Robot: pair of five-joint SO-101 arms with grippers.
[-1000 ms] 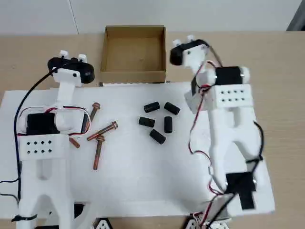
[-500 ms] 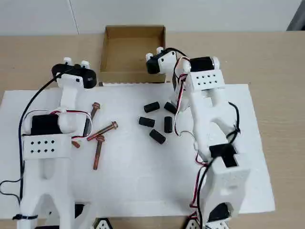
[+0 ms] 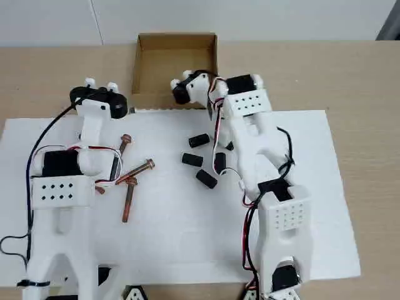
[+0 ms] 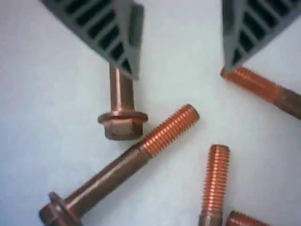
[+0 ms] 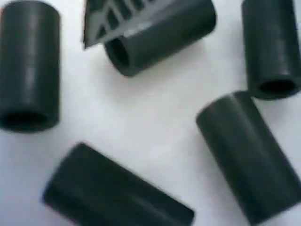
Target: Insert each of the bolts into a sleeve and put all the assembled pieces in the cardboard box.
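Note:
Several copper bolts (image 3: 134, 172) lie on the white foam sheet (image 3: 175, 237) beside my left arm. My left gripper (image 4: 178, 68) hovers open just above them; one finger tip covers the shank of a bolt (image 4: 121, 120) and another bolt (image 4: 122, 174) lies aslant below. Several black sleeves (image 3: 199, 140) lie loose at mid-sheet, partly under my right arm. A grey finger (image 5: 115, 19) of my right gripper overlaps one sleeve (image 5: 164, 33), holding nothing; other sleeves (image 5: 244, 155) lie around it. The cardboard box (image 3: 175, 99) stands open behind the sheet with nothing in it.
The foam sheet covers most of the wooden table (image 3: 350, 75). The right arm's body (image 3: 250, 125) stretches over the sheet's right half, with red and black cables (image 3: 219, 125) hanging near the sleeves. Bare foam lies in front of the bolts and sleeves.
The right arm has swung left from beside the box and stretched out over the sleeves. The left arm has shifted only slightly.

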